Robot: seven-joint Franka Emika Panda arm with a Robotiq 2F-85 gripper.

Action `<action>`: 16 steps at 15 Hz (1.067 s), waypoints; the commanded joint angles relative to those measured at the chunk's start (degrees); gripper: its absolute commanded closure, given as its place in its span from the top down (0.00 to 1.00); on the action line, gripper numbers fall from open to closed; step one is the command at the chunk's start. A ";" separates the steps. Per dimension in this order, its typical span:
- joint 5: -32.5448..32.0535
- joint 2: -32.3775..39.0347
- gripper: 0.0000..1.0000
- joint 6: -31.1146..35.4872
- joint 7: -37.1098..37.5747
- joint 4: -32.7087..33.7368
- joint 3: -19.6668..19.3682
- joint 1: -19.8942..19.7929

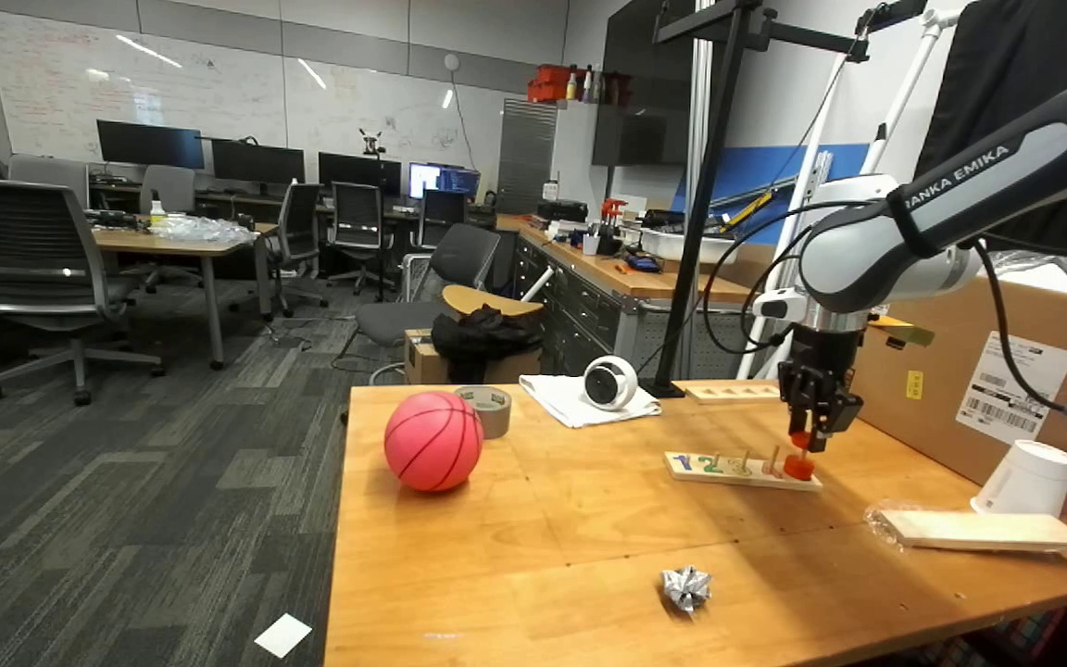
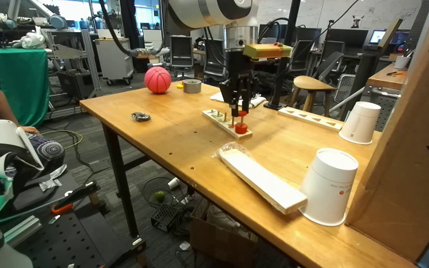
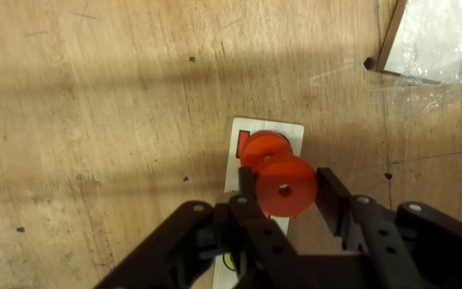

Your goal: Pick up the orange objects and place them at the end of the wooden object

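Note:
The wooden object [image 1: 714, 470] is a pale narrow pegboard with painted numbers, lying flat in both exterior views. Orange-red discs [image 2: 241, 128] sit at its near end, around the base of the end peg [image 2: 242, 120]. My gripper [image 3: 283, 176] is shut on another orange disc [image 3: 286, 202], gripped at its sides. This held disc [image 2: 242, 113] hangs above the lower ones, by the top of the peg. Whether the peg tip enters its hole I cannot tell. From above, it partly covers the lower orange disc [image 3: 265, 145] and the board near its end.
A plastic-wrapped wooden block [image 2: 261, 180] lies near white cups [image 2: 330, 186] and a big cardboard box [image 1: 987, 361]. Behind the pegboard is a slotted wooden strip [image 2: 311, 120]. A pink-red ball [image 1: 433, 441], tape roll [image 1: 487, 412], and crumpled foil [image 1: 686, 588] are farther off.

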 commanded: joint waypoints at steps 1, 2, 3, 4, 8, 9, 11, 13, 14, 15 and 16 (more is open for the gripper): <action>-0.70 -1.06 0.17 -0.38 0.55 -1.15 -0.34 -0.55; -0.66 -1.04 0.17 -0.30 0.55 -1.10 -0.42 -0.59; -0.77 -1.07 0.17 -0.31 0.48 -0.98 -0.46 -0.60; -0.80 -1.06 0.17 -0.25 0.50 -0.95 -0.47 -0.62; -0.87 -1.01 0.17 -0.33 0.54 -0.79 -0.56 -0.67; -0.87 -0.98 0.17 -0.36 0.48 -0.73 -0.58 -0.70; -1.13 -0.94 0.17 -0.42 0.49 -0.50 -0.64 -0.68; -1.43 -0.93 0.17 -0.37 0.54 -0.46 -0.70 -0.65; -1.55 -0.90 0.17 -0.46 0.56 -0.36 -0.71 -0.64; -1.58 -0.90 0.17 -0.45 0.52 -0.33 -0.72 -0.66; -1.64 -0.93 0.17 -0.41 0.55 -0.32 -0.73 -0.66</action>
